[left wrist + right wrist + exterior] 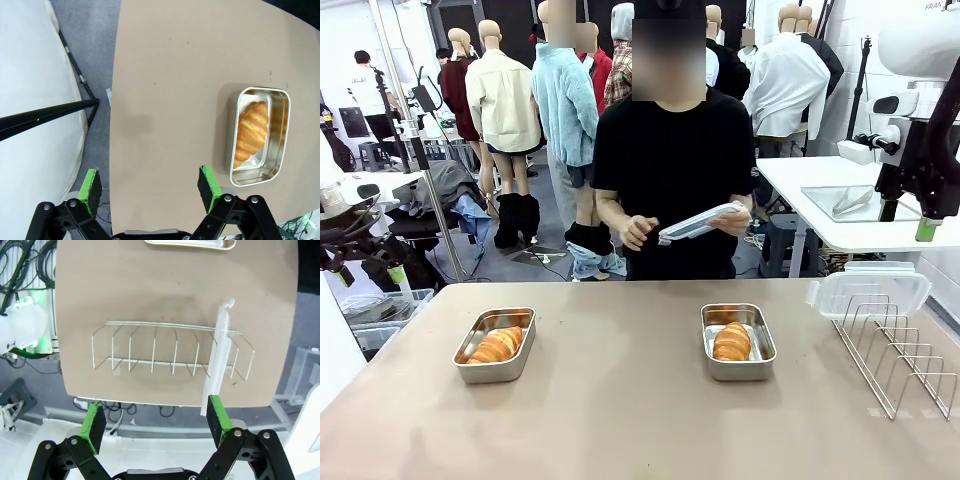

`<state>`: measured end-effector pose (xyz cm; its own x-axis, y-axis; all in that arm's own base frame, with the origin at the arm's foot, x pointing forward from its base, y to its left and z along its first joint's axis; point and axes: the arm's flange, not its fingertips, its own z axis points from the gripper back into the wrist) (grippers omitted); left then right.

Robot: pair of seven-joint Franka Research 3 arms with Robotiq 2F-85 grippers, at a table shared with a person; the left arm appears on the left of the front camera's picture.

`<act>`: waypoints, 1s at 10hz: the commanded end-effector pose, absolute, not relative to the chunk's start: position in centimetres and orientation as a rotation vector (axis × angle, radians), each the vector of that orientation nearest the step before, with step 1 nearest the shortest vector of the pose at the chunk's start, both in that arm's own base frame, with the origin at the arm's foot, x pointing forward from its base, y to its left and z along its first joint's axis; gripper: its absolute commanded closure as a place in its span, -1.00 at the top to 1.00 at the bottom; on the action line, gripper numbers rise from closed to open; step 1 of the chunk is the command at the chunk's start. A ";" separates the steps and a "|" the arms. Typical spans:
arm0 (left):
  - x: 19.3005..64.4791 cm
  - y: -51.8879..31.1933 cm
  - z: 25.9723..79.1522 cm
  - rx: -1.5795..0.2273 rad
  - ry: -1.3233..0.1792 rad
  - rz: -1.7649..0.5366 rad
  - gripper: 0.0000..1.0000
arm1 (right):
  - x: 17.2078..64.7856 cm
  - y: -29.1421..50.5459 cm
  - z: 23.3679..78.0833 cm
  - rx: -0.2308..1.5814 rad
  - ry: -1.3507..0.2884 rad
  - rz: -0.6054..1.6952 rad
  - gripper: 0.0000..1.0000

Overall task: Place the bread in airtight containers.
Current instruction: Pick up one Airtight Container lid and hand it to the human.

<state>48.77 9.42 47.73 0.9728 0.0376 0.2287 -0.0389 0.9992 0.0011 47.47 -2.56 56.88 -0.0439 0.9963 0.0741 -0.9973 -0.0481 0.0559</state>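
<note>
While the left gripper and right gripper hang with jaws apart and empty, one croissant lies in the left pan, the other croissant in the right pan, both unlidded. A person's hand holds a clear lid.

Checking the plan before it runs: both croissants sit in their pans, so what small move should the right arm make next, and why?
Probably lower the right gripper toward the clear lid standing in the wire rack. Both croissants already lie in the two pans, neither pan is lidded, this gripper's jaws are open and empty, and the person holds the other lid.
</note>
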 end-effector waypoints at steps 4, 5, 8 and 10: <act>48.6 9.6 47.7 0.006 -0.240 0.042 1.00 | 47.3 -2.5 56.8 0.090 -0.013 1.607 1.00; 48.6 9.6 47.7 0.006 -0.240 0.042 1.00 | 47.3 -2.5 56.8 0.090 -0.013 1.607 1.00; 48.6 9.6 47.7 0.006 -0.240 0.042 1.00 | 47.3 -2.5 56.8 0.090 -0.013 1.607 1.00; 48.6 9.6 47.7 0.006 -0.240 0.042 1.00 | 47.3 -2.5 56.8 0.090 -0.013 1.607 1.00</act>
